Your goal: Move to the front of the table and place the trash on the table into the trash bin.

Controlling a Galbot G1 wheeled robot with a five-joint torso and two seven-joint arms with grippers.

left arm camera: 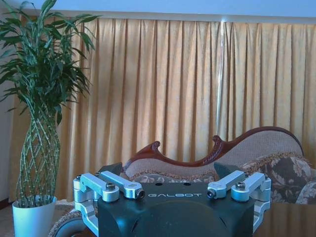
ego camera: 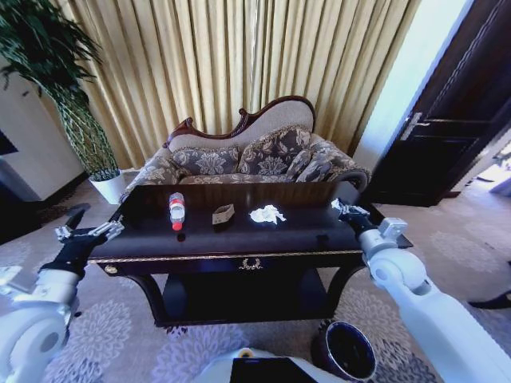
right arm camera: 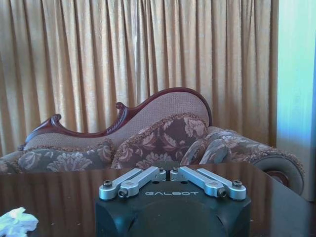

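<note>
- Fingers of the left gripper (ego camera: 89, 231) stand spread wide with nothing between them; it hangs off the left end of the surface (ego camera: 303, 239), well above its edge. In the left wrist view the left gripper (left arm camera: 173, 195) shows its linkages swung outward, which fits an open, empty hold.
- Moving right, the bottle (ego camera: 176, 211) lies on the dark surface with its red cap toward the robot, long axis running roughly front to back (so it points across the line from the left gripper rather than along it).
- Next comes the small tan box (ego camera: 223, 215), near the middle of the surface and apart from the bottle.
- Just right of it sits the crumpled paper wad (ego camera: 267, 214), also apart from its neighbours; a corner of the paper wad (right arm camera: 17, 222) shows in the right wrist view.
- At the right end, the right gripper (ego camera: 348, 211) hovers over the surface's corner. Its linkages in the right wrist view (right arm camera: 173, 185) are folded together, so I judge it closed and holding nothing.
- Judging by position, the left arm is nearer the bottle and the right arm nearer the paper wad.
- Down on the carpet at front right stands the trash bin (ego camera: 321, 351), below the right arm and closer to it than to the left.
</note>
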